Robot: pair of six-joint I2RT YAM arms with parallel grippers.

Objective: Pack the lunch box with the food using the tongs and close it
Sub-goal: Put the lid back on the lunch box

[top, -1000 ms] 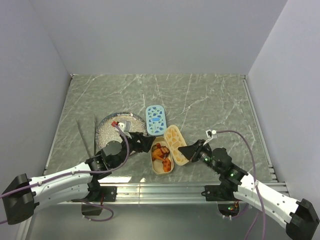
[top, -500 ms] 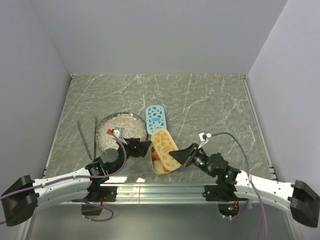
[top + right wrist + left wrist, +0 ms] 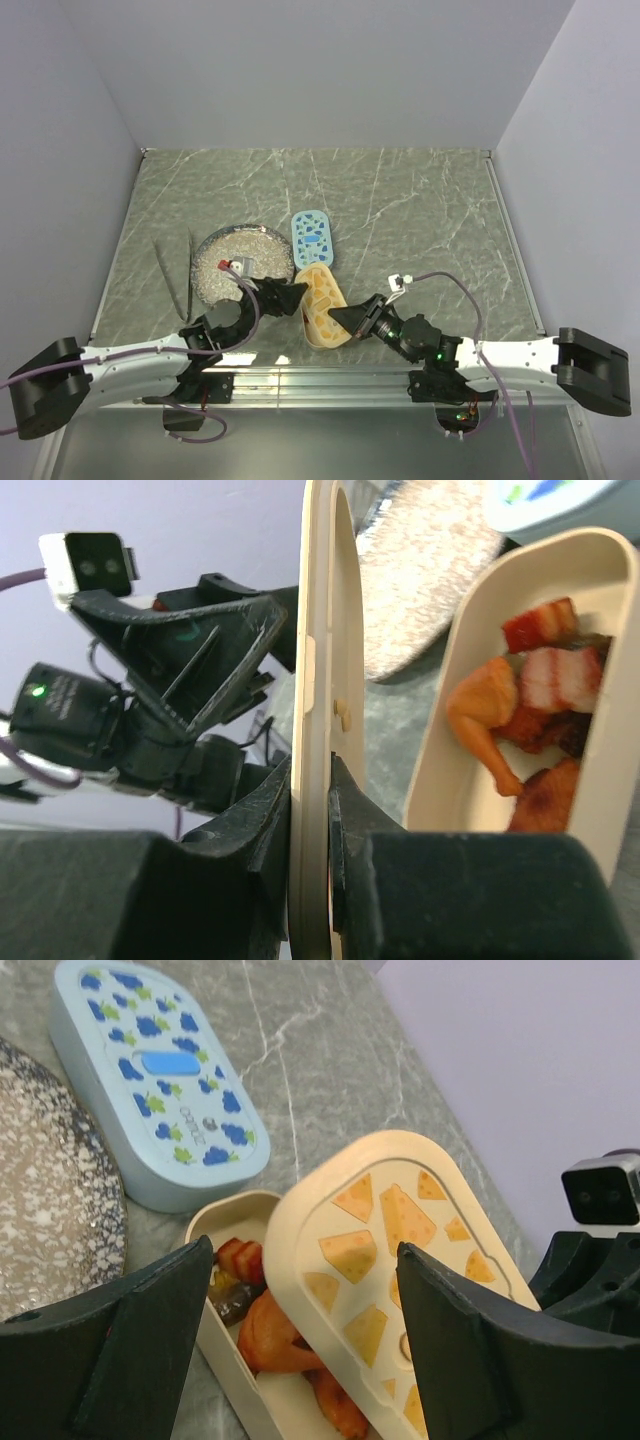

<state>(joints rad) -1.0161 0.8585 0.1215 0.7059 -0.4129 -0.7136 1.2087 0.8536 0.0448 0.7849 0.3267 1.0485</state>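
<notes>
Closing time: the right tool (image 3: 310, 780) is pinched shut on the near rim of the cheese-patterned lid (image 3: 390, 1260), holding it tilted on edge above the cream tub (image 3: 240, 1205) of the lunch box. The tub sits on the marbled surface (image 3: 420, 210) with the food (image 3: 530, 710), orange, red and dark brown chunks, already inside. The left tool (image 3: 290, 295) hovers with its jaws spread wide and nothing between them, just beside the tub on its left. Beyond the tub lie a blue box (image 3: 312, 238) and a speckled plate (image 3: 235, 255); the tongs (image 3: 175, 275) rest farther out to the tub's left, past the plate. The lid looks light, stiff and smooth, so a pinch on its thin rim would probably let it pivot or slip. A hold on a long side of the oval, as here, seems the sensible place, leaving the ends free to seat on the tub. The tub itself appears light enough to slide when pressed, and the soft, greasy-looking food could keep the lid from seating if any chunk stands proud. 1 second earlier the lid lay flat on the surface just right of the tub, the food open to the overhead camera; since then it has been lifted and swung over the tub, and the left tool has come down a little.
</notes>
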